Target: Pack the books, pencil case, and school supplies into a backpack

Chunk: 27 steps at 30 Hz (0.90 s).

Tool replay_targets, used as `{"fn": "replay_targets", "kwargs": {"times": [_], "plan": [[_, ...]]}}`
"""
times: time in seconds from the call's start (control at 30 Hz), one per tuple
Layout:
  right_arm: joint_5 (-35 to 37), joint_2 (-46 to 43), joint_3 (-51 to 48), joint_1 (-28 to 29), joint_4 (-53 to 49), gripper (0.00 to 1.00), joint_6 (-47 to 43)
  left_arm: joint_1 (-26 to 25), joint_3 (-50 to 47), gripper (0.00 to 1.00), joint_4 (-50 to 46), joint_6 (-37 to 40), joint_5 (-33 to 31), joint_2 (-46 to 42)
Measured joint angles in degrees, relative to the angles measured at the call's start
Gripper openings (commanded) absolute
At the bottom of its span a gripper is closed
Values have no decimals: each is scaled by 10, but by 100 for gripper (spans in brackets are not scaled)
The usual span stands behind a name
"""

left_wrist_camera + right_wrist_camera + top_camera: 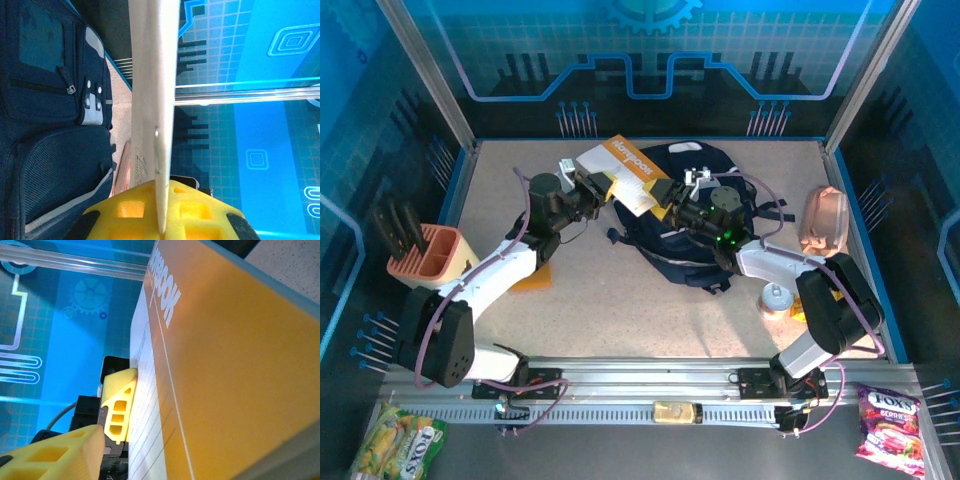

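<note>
Bright, even light; blurred close-up wrist views.

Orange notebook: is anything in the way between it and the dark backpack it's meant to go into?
Nothing visible lies between them. The notebook hangs over a corner of the backpack, held by the left pincer. The right arm stretches across the backpack, though.
</note>
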Motion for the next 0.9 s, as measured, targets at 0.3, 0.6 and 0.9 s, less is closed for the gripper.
{"fn": "replay_targets", "kwargs": {"times": [0.3, 0.6, 0.9], "plan": [[2, 0, 1, 0, -10, 21, 0, 0, 0, 10, -18, 18, -3, -2], [10, -52, 2, -10, -106, 1, -77, 0, 4, 68, -101, 124, -22, -27], [38, -191, 1, -93, -246, 1, -198, -14, 60, 99, -228, 294, -56, -37]]}}
